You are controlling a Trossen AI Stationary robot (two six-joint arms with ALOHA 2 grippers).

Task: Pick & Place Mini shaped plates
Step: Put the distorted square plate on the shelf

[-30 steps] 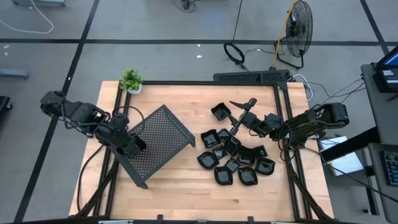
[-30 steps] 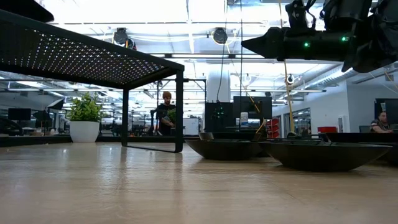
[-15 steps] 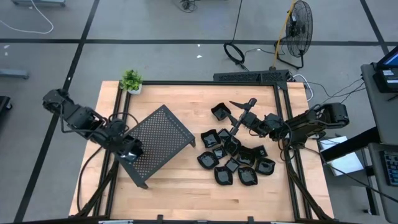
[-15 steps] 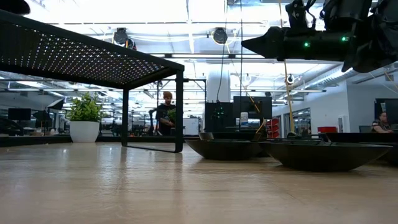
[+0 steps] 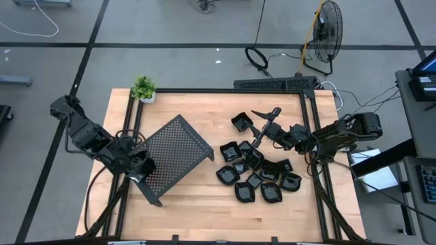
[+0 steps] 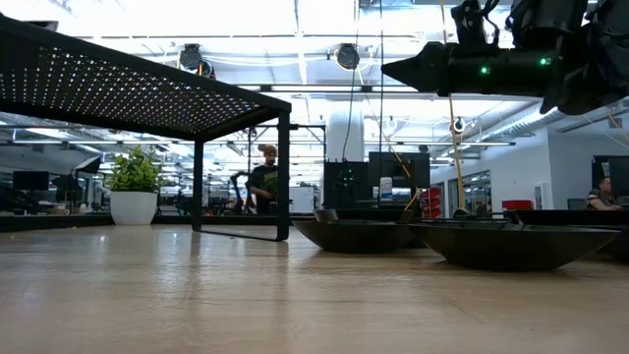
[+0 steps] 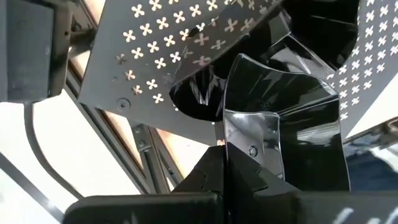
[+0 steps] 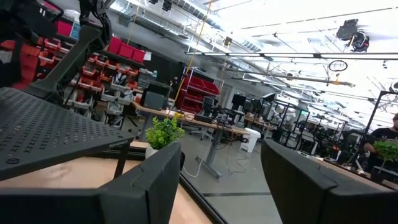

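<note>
Wooden table (image 5: 204,197): left gripper (image 5: 139,167), at the tray's (image 5: 174,153) eight o'clock, clamps a plate (image 7: 292,124) (release it flat); right gripper (image 5: 262,122) gapes empty above the plates (image 5: 259,180).

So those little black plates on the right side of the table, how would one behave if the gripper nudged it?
The mini shaped plates look glossy, so one would probably slide easily on the wooden table. In the low view a plate has a curved underside, so it may rock or tip. They lie close together, so one would likely bump others.
</note>
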